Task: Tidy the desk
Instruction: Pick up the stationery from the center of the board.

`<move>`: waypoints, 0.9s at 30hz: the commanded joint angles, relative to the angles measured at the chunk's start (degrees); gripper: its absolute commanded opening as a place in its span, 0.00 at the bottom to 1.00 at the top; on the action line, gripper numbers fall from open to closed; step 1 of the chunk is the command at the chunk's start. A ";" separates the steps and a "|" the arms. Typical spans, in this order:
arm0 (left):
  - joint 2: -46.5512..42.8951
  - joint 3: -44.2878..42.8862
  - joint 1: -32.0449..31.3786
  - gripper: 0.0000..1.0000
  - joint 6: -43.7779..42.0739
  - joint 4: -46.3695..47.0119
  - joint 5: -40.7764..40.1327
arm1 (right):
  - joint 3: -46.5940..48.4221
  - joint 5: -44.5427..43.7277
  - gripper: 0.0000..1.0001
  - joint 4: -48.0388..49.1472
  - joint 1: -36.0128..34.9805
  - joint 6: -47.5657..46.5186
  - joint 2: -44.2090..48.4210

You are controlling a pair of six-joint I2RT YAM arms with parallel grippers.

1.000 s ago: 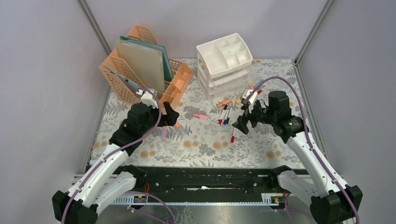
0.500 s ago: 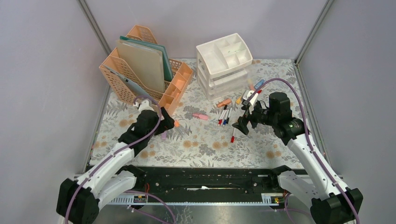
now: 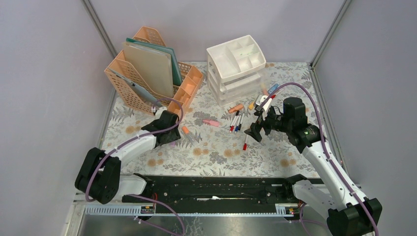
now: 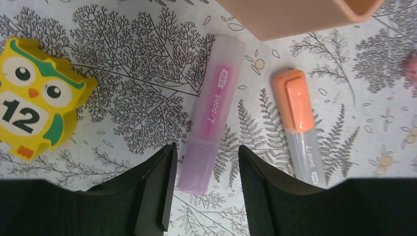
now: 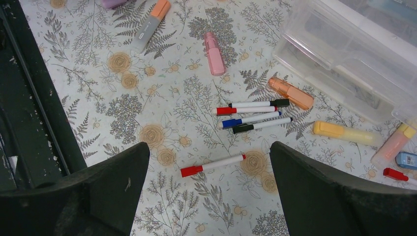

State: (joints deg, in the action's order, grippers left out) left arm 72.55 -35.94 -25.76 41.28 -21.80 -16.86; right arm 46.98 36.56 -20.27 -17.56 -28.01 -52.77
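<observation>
The desk (image 3: 216,152) is a tabletop under a pale cloth printed with ferns and flowers. My left gripper (image 4: 205,189) is open and low over the cloth, its jaws either side of the near end of a purple highlighter (image 4: 211,114), not touching it. An orange-capped highlighter (image 4: 298,123) lies just right of it, also seen from above (image 3: 186,130). My right gripper (image 5: 209,196) is open and empty, held above a red-capped marker (image 5: 212,165). Four markers, red, blue and two black (image 5: 253,116), lie side by side beyond it.
A yellow owl eraser (image 4: 34,98) lies left of the purple highlighter. The peach file rack (image 3: 152,73) stands at the back left, its corner (image 4: 295,17) just ahead of my left gripper. The white drawer unit (image 3: 236,66) has its drawers shut. Pink (image 5: 214,53), orange (image 5: 291,93) and yellow (image 5: 342,132) highlighters lie scattered.
My left arm has dropped low to the cloth near the file rack's front corner. The right arm has not moved.
</observation>
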 commanded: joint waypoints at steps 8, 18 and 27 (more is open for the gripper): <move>8.03 -3.70 -0.22 0.39 -3.40 0.88 -2.41 | -0.31 1.23 1.00 1.55 0.58 0.32 -0.13; 9.04 -3.49 -0.42 0.17 -3.83 0.96 -1.79 | -0.31 1.74 1.00 1.56 0.93 0.32 0.20; -2.83 1.95 -3.33 0.05 -3.23 3.77 3.25 | -0.52 5.67 1.00 1.77 0.99 1.51 -0.15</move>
State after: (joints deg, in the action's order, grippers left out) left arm 76.90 -36.47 -27.46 37.98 -21.10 -17.02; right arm 46.94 38.11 -20.23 -16.86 -27.88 -52.77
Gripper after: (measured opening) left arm 0.307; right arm 0.994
